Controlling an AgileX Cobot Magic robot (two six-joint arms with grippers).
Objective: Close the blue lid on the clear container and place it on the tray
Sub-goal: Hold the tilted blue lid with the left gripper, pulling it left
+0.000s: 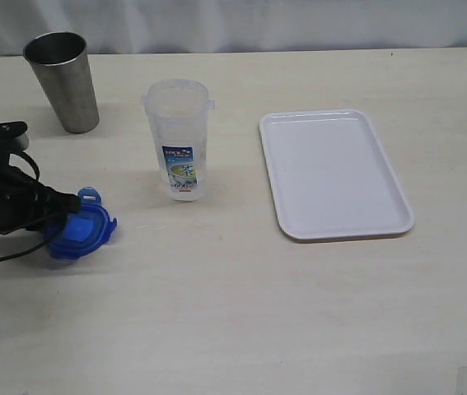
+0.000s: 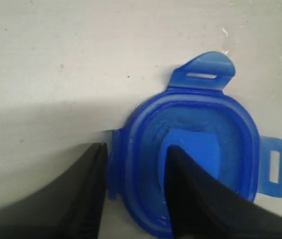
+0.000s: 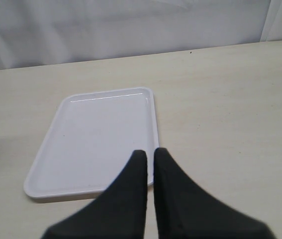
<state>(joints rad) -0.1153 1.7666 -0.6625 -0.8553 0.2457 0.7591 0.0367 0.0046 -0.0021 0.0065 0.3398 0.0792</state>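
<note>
Left fingers [image 2: 81, 199]: parted across the rim of the blue lid [image 1: 81, 232], one inside and one outside; no clamp is seen.
Right gripper [image 3: 149, 152]: fingers pressed together, nothing held.
Lid: laid flat toward the table's [image 1: 241, 313] left edge, partly covered by a finger.
Clear container [image 1: 179, 123]: upright, long axis vertical, between lid and tray [image 1: 332, 173].
Label: writing too small to be read.

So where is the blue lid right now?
Exterior view: the blue lid sits on the table at left, below-left of the clear container, the left end effector straddling its rim.
</note>
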